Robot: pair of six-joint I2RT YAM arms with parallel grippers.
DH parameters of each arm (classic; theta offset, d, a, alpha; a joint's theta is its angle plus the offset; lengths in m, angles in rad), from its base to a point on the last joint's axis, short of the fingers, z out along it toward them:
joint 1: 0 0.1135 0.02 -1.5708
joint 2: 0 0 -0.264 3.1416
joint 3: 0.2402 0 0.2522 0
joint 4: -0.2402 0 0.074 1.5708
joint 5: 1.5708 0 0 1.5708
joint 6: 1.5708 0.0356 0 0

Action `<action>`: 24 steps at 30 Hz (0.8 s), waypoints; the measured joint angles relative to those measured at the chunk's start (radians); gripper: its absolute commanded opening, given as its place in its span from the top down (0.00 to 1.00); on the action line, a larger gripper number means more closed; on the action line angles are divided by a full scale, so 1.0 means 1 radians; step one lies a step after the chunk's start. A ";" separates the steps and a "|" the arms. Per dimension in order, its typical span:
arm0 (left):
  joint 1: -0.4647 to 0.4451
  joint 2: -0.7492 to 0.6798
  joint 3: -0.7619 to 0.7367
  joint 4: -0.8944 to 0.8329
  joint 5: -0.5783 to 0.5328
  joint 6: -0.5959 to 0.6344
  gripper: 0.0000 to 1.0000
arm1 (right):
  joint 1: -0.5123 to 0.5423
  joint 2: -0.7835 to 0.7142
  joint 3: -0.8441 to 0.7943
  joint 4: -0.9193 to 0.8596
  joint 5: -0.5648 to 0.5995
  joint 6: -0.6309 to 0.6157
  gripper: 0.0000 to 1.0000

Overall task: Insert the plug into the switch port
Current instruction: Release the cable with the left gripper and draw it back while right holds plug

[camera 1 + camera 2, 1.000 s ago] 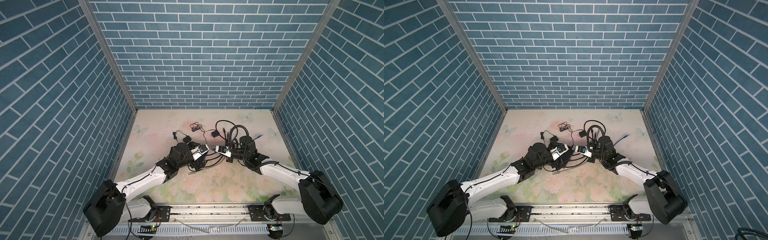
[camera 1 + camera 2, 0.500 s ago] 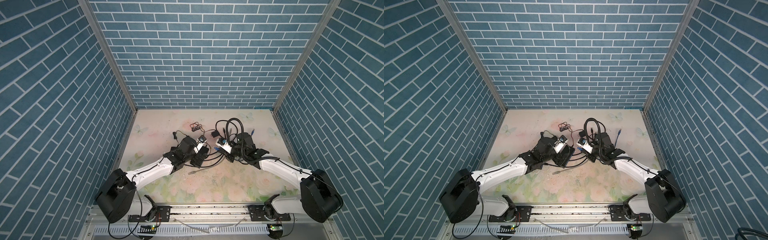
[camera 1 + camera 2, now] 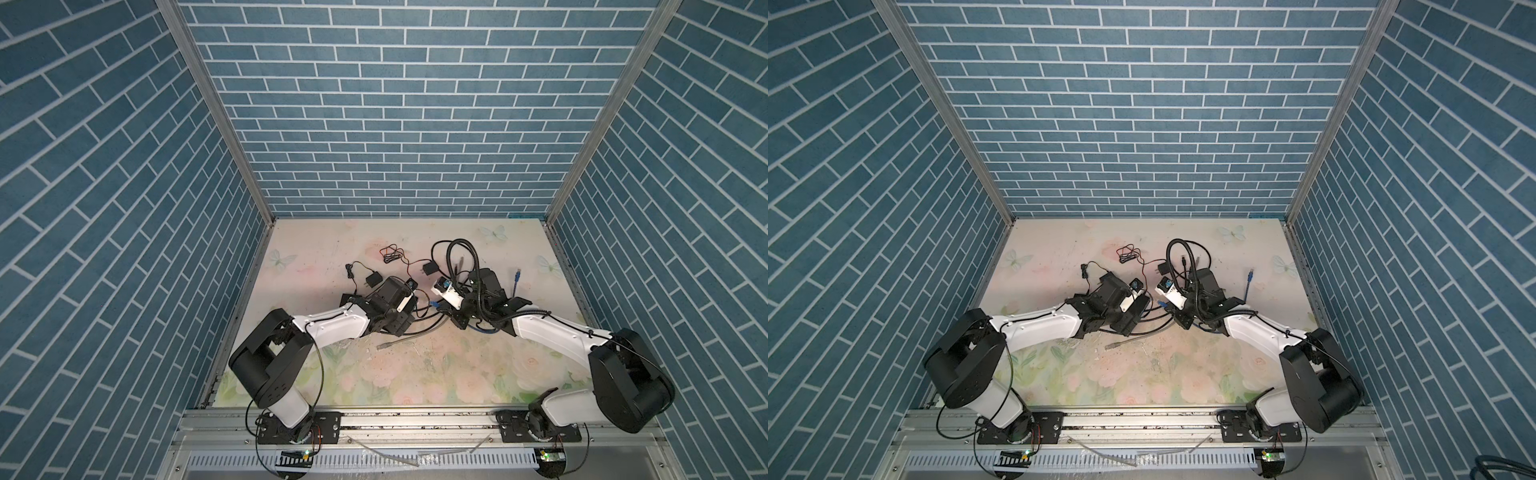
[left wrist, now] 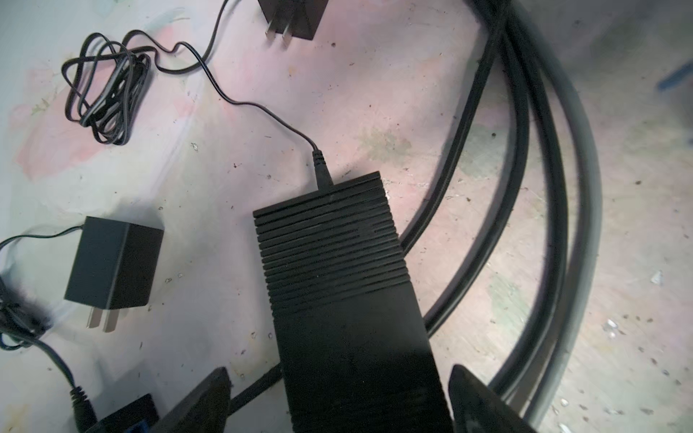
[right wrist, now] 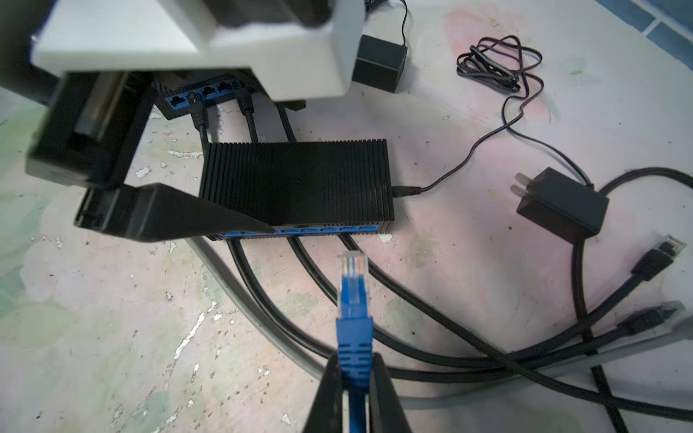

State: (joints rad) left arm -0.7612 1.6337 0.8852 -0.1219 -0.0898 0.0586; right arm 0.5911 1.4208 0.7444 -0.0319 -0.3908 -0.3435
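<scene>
While right hand (image 5: 354,376) grips plug (image 5: 351,288) near switch (image 5: 296,180), left hand (image 4: 337,371) spread astride it: approach step; next, align to port (image 5: 348,229).

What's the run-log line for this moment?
left gripper: open, straddling network switch | right gripper: shut on blue Ethernet plug | plug: short of ports, not inserted

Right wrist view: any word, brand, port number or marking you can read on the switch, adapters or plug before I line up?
No text is readable in any view.
switch: ribbed top and port face show no print that I can make out.
power adapter: blank sides.
blue plug: no marking.
blue sticker on the right wrist camera, in a top view: too small to read.
</scene>
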 measured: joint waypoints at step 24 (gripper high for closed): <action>-0.003 0.063 0.032 0.005 -0.002 -0.052 0.61 | 0.005 0.084 0.014 -0.012 0.023 0.056 1.00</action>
State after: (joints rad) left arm -0.7647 1.6962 0.9176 -0.1165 -0.0921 0.0067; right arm 0.5961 1.5043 0.7582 -0.0441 -0.3676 -0.2871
